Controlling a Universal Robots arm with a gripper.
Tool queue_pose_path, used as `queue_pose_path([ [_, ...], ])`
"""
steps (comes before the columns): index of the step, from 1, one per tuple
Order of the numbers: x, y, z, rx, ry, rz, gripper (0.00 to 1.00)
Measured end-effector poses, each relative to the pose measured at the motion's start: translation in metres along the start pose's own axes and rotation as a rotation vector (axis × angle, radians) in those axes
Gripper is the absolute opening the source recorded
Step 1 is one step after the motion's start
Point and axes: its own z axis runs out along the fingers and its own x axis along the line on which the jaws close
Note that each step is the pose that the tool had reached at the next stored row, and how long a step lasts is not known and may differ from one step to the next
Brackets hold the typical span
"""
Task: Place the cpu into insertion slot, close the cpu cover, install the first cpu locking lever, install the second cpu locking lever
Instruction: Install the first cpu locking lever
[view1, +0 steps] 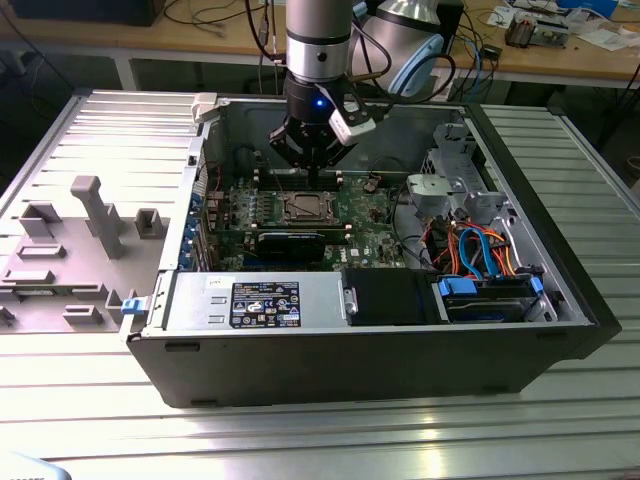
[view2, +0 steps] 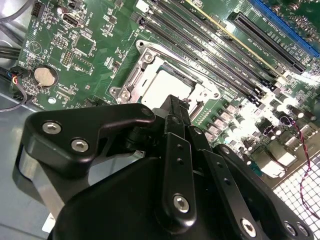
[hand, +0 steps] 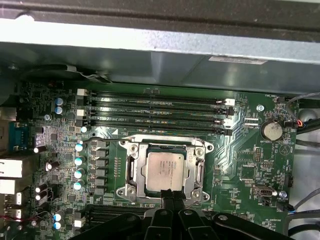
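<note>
**Gripper poised at the CPU socket**

The black gripper (hand: 170, 202) has its jaws drawn together, narrow, holding nothing, with the tips just beside the edge of the insertion slot (hand: 131, 170). The cpu (hand: 165, 168) lies flat in that slot, its printed face too small to read, framed by the silver cpu cover (hand: 199, 172). Green motherboard (hand: 250, 165) surrounds them inside the open computer case (view1: 380, 350), which bears a black label (view1: 265, 304) whose print is unreadable.
</note>
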Motion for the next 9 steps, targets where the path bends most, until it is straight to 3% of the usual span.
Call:
queue_pose_path([
  [9, 0.0000, 0.0000, 0.0000, -0.0003, -0.0007, -0.012, 0.11],
])
